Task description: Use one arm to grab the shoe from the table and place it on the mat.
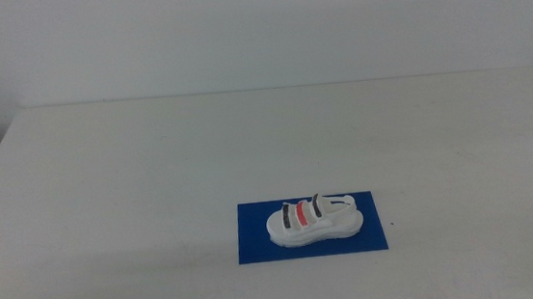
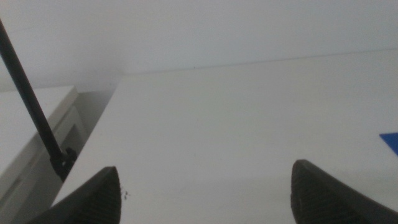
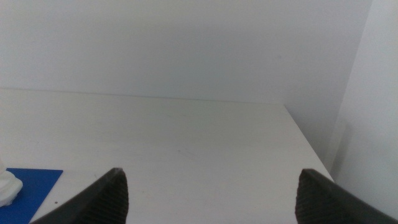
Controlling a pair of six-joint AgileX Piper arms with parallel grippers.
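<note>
1. Resting on the mat (image 1: 256, 247), the shoe (image 1: 313, 221) lies wholly inside the blue rectangle, sole down, straps up; its long axis runs across the middle view, in line with the mat's long side.
2. Judging from that, the placing looks done — no coming move seems needed but to keep both arms clear.
3. The left gripper (image 2: 205, 193) is moving well above the near left corner of the table (image 1: 151, 160); its jaws stand wide apart and hold nothing; a sliver of blue shows at the edge of its wrist view, so the mat lies off to its right side, well apart.
4. The right gripper (image 3: 211, 193) is out of the middle view; its jaws too are spread and empty; its wrist view catches a mat corner and a bit of the shoe — it may be the nearer arm, though I cannot tell for sure.
5. Nothing stands between either gripper and the shoe; a thin black rod (image 2: 31, 106) rises beside the table's left edge.
</note>
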